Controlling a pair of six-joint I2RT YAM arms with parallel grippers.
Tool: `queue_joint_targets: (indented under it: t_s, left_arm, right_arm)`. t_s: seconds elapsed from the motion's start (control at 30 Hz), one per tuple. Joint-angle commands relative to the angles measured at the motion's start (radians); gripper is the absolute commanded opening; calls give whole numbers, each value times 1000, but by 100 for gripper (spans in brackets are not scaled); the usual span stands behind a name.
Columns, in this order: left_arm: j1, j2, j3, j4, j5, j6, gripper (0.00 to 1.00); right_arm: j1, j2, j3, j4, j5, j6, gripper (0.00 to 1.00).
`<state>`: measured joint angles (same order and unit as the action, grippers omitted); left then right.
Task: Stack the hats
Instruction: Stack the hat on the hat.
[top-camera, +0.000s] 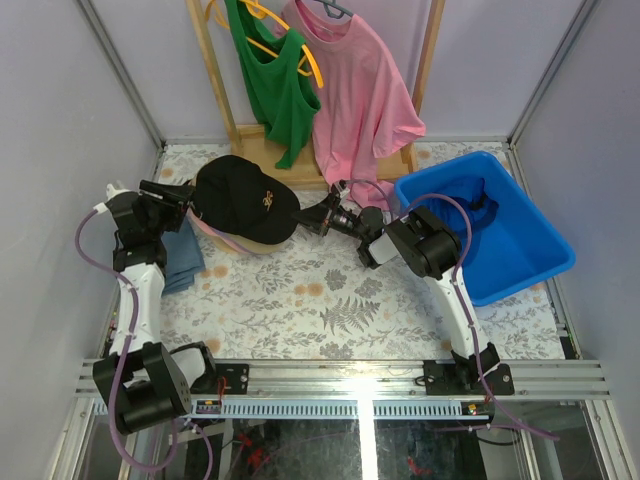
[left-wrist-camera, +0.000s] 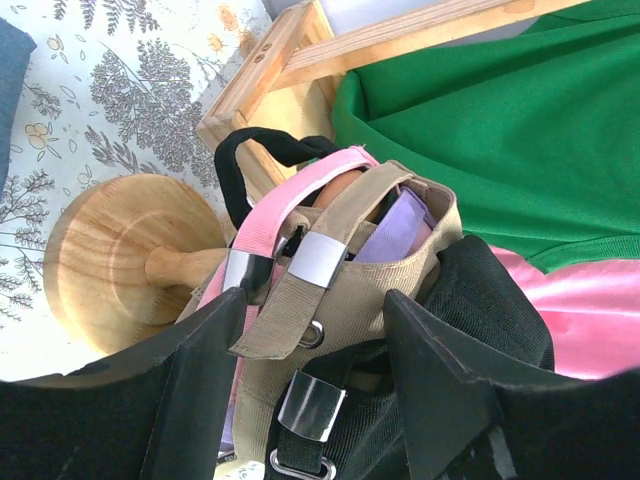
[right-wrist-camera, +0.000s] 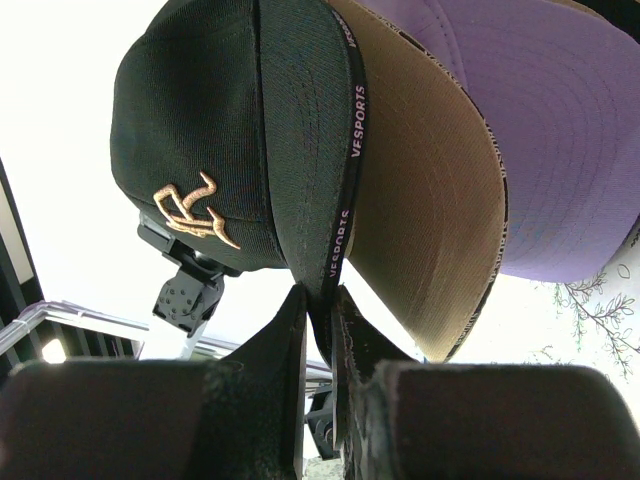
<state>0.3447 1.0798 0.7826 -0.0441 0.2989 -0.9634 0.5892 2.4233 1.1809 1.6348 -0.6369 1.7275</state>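
Left gripper (top-camera: 183, 196): jaws apart around the rear straps (left-wrist-camera: 300, 290) of the stacked caps, holding nothing. Black cap (top-camera: 245, 200): topmost on the wooden stand (left-wrist-camera: 110, 250). Right gripper (right-wrist-camera: 318, 295): pinched on the black cap's brim. Step in hand: seating. The next move likely calls for releasing the brim.

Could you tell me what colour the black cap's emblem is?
The emblem is gold, clearest in right wrist view.

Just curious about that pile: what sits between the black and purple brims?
The brim of the tan cap, sandwiched between the black cap and the lavender cap; the right wrist view shows it.
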Motion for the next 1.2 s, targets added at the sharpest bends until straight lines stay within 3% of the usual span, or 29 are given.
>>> queue_joint_targets:
  t_s: [0.0,0.3,0.57,1.0,1.17]
  left_arm:
    - [8,8,-24,87,73,-5,57]
    - [8,62,-18,46,61,29,55]
    - [9,53,-13,-45,-66,76,43]
    - [9,48,-25,-85,-164,80,39]
    - [9,74,-33,-66,-153,64,22]
  right_arm:
    - [11,34,20,-35,23,-24,3]
    - [11,34,21,-31,25,-24,3]
    - [11,39,15,-30,28,-23,3]
    - [11,42,11,-57,32,-39,2]
    - [14,45,3,-85,36,-52,0]
